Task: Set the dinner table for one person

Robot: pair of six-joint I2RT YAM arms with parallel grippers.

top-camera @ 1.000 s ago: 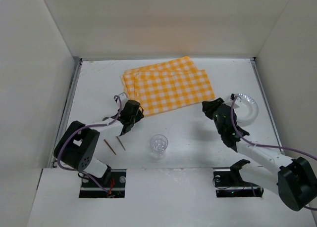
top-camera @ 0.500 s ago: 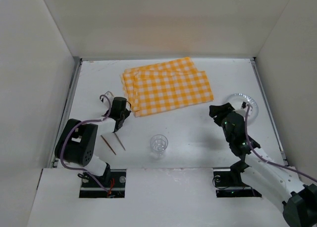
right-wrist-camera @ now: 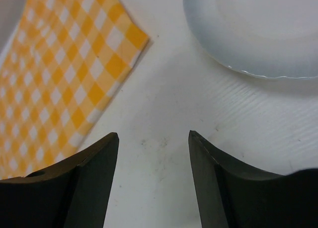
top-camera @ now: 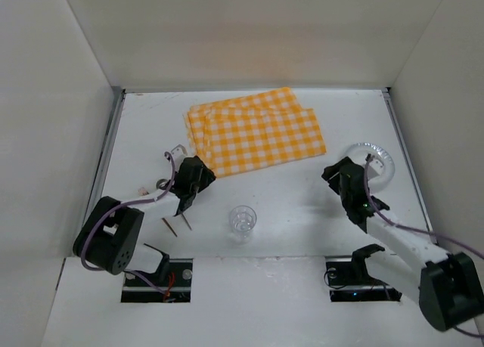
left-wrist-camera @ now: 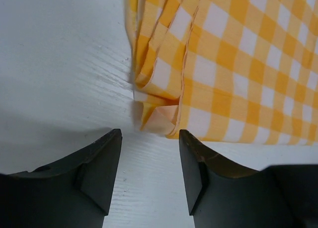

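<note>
On the white dinner table lies a folded orange-and-white checked cloth at the back middle. My left gripper is open and empty, low at the cloth's near-left corner, just short of it. My right gripper is open and empty, between the cloth's right corner and a white paper plate; the plate also shows at the top right of the right wrist view. A clear plastic cup stands at the near middle. Two brown cutlery handles lie left of the cup.
White walls enclose the table on three sides, with metal rails along the left and right edges. A small pale cutlery head lies near the left rail. The arm bases sit in cut-outs at the near edge.
My left gripper swung left, then came back right to the cloth's near-left corner. My right gripper drew back toward the plate and has now edged a little forward.
</note>
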